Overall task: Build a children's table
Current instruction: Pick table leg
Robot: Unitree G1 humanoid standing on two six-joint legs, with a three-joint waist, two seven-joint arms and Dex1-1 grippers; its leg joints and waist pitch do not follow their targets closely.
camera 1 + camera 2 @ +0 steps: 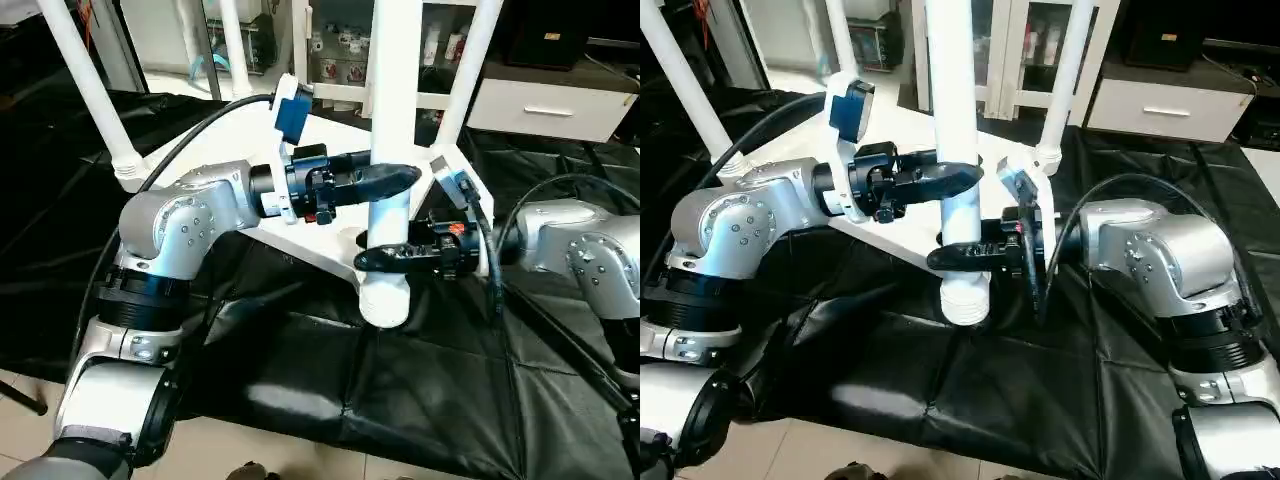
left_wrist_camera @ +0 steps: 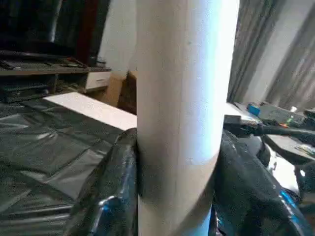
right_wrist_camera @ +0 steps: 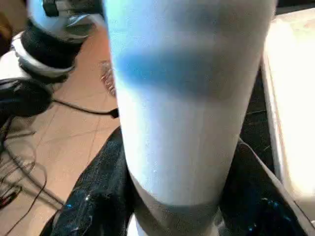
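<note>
Standing at the near corner of the upturned tabletop [image 1: 330, 135], the fourth leg [image 1: 392, 150] is upright with both tools on its lower, thicker end. The left tool [image 1: 385, 180] takes the leg higher up; the right tool [image 1: 385, 258] takes it just below, close above the leg's ribbed base. In each wrist view the black fingers [image 2: 106, 196] sit against either side of the white tube, so I judge both tools closed on the leg at about half their spread, not gaping.

The tabletop lies underside-up on black sheeting [image 1: 400, 380] spread over a table. Three other legs [image 1: 90, 90] stand from its other corners. The base of the held leg overhangs the near corner; whether its thread is seated in the socket cannot be told, as the tools and the leg hide the joint.

Handling assessment:
- The leg is a hollow plastic tube: light and stiff, unlikely to crush under these fingers.
- Its surface is smooth and glossy, and it tapers, so a grip may slide along or spin round it when twisting.
- The low hold near the base is the sound one: thickest section, least leverage against the thread.
- The tabletop is light and rests on slick sheeting; it may shift under side load.
</note>
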